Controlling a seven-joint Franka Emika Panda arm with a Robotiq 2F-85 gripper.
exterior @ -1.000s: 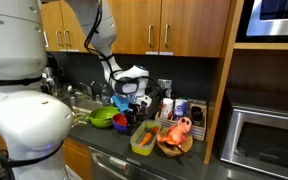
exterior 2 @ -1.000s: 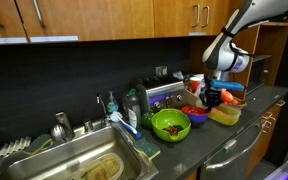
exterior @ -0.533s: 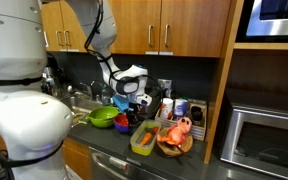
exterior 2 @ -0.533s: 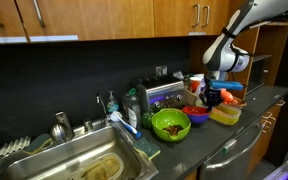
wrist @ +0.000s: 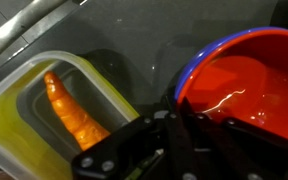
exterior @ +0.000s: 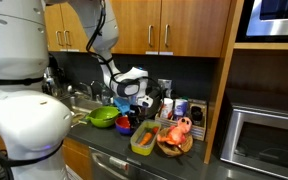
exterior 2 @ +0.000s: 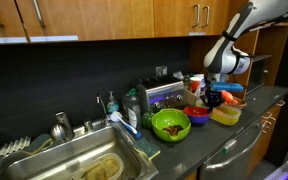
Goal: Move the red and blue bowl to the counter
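In an exterior view the gripper is closed on the red and blue bowl's rim. In an exterior view the bowl sits midway between the surface's front and back edges. In the wrist view I cannot tell the gripper's opening. Hold the rim squarely and lower level.
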